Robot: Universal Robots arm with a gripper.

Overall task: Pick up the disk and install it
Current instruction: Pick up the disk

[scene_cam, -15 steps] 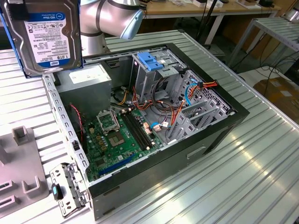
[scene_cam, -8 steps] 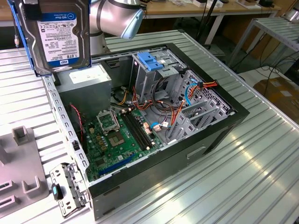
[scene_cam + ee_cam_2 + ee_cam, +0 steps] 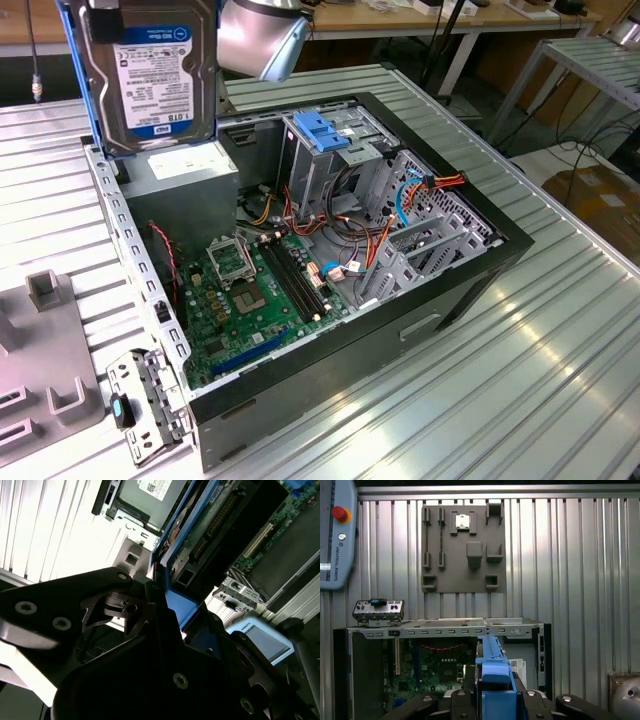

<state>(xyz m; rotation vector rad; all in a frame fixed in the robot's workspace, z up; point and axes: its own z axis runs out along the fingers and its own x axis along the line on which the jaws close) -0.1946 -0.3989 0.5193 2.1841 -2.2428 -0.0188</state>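
Checking in from the remote station. The disk [image 3: 155, 70] is up in the air, well clear of the ribbed metal surface [image 3: 520, 400], hanging over the far corner of the open computer case [image 3: 470, 290] on the exterior view's left. It's pretty much straight above the grey power supply [image 3: 190, 175].

The jaws are closed on it. In both wrist views you can see the thin blue carrier frame [image 3: 492, 677] pinched between the black fingers [image 3: 150, 597], so the grip is on the flat faces, not the frame edges. Looks snug as far as I can judge, no visible gap.

What matters here is orientation. The disk hangs on end, long axis roughly vertical, with the white-and-blue label side turned toward the exterior camera. The drive cage [image 3: 325, 150], the one with the blue handle on top, sits inside the case, lower down and toward the exterior view's right of the disk. The two are near each other but not lined up. The motherboard [image 3: 250, 290] lies nearer the camera than either of them.
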